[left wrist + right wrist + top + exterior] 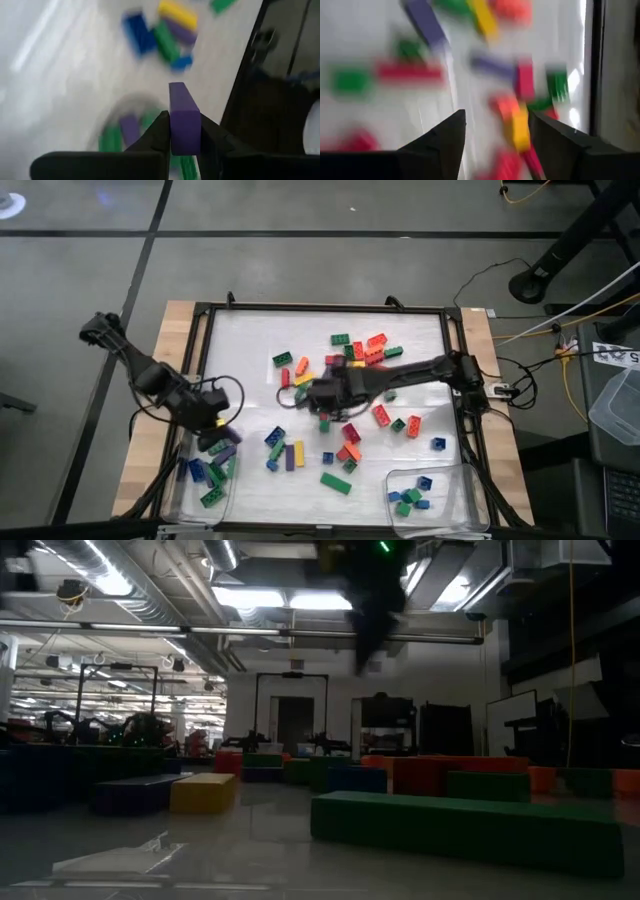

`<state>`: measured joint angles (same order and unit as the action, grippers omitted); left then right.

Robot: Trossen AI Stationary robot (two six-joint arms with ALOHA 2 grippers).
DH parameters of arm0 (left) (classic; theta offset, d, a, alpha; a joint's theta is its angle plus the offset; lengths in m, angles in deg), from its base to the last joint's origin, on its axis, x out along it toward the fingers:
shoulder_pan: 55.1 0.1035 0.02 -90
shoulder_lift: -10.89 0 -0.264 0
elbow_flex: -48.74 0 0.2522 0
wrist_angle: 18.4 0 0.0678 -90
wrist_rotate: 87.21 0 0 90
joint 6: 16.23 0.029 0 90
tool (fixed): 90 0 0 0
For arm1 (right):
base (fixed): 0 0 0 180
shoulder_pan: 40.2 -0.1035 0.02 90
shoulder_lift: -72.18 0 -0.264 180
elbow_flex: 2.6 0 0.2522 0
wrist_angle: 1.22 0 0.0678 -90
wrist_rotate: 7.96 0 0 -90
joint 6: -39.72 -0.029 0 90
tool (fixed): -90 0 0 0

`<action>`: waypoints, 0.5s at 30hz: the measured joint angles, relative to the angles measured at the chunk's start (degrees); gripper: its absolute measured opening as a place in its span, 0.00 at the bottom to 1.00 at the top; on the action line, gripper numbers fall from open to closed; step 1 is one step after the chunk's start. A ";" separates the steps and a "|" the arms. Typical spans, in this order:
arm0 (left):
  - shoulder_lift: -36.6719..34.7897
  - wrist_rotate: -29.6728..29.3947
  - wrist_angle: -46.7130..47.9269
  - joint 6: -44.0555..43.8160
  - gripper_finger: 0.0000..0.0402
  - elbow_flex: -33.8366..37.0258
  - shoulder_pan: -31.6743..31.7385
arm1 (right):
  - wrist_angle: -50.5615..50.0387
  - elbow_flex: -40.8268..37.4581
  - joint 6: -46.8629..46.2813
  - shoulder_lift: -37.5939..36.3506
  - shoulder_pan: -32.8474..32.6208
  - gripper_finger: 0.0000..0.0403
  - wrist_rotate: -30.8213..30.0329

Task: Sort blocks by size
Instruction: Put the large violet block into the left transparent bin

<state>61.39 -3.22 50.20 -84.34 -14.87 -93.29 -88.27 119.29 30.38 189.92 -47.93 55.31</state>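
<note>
Many coloured studded blocks [350, 395] lie scattered on the white mat. My left gripper [222, 436] is above the clear tray [205, 480] at the near left, shut on a long purple block [184, 116]; the tray holds several long blocks. My right gripper [312, 396] is open over the middle of the mat, above red, orange and yellow blocks [515, 125], and holds nothing. A second clear tray [432, 492] at the near right holds small blue and green blocks. My left gripper pinches the long purple block between its two fingers, on its two long sides [172, 131] at one end. The fingers come from above, slanting down. The block sticks out past the fingertips, lifted clear above the tray.
A black frame [455, 360] surrounds the mat. Loose blocks lie thickest at the middle and far right of the mat; the far left part holds none. Cables run off the table's right side.
</note>
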 joint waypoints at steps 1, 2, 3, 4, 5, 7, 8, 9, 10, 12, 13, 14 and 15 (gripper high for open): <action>0.02 1.74 1.23 -2.50 0.10 0.00 -1.00 | -3.60 -0.51 -1.11 0.03 1.05 0.51 -0.25; 0.10 3.51 2.32 -4.74 0.10 0.00 -2.03 | -6.18 -1.38 -2.03 -0.04 2.10 0.50 -1.16; 0.22 4.92 3.10 -6.78 0.11 0.00 -2.93 | -7.70 -2.77 -2.87 -0.33 3.28 0.49 -2.52; 0.27 6.04 3.68 -8.69 0.11 0.00 -3.89 | -8.36 -5.10 -3.90 -1.12 4.38 0.49 -3.55; 0.37 6.73 3.98 -10.39 0.12 0.00 -4.84 | -8.23 -7.61 -4.38 -2.02 5.48 0.48 -3.81; 0.47 6.97 3.81 -12.61 0.14 0.00 -6.47 | -5.55 -13.76 -5.01 -5.32 7.76 0.46 -2.60; 0.55 7.00 3.91 -13.18 0.15 0.00 -7.13 | -3.66 -16.94 -5.24 -7.08 8.91 0.46 -0.94; 0.72 7.00 3.85 -14.16 0.16 0.00 -7.66 | -1.58 -20.33 -5.46 -9.07 9.91 0.45 1.59; 0.99 6.90 3.80 -15.31 0.16 0.00 -7.99 | 0.62 -23.84 -5.48 -10.77 10.85 0.44 4.24; 1.73 6.24 4.07 -17.38 0.18 0.00 -8.44 | 5.47 -30.19 -5.49 -13.93 12.65 0.44 9.50; 2.14 6.13 4.56 -17.95 0.18 0.00 -8.60 | 7.19 -32.97 -5.54 -15.23 13.32 0.43 11.58; 2.57 6.04 5.13 -17.78 0.19 0.00 -8.64 | 9.10 -35.71 -5.56 -16.61 13.91 0.43 13.40; 3.03 6.02 5.40 -16.97 0.21 0.00 -8.65 | 10.73 -37.98 -5.56 -17.50 14.49 0.43 14.99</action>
<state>64.42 2.80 55.60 -101.31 -14.87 -101.94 -77.54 81.31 24.82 172.42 -33.44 70.30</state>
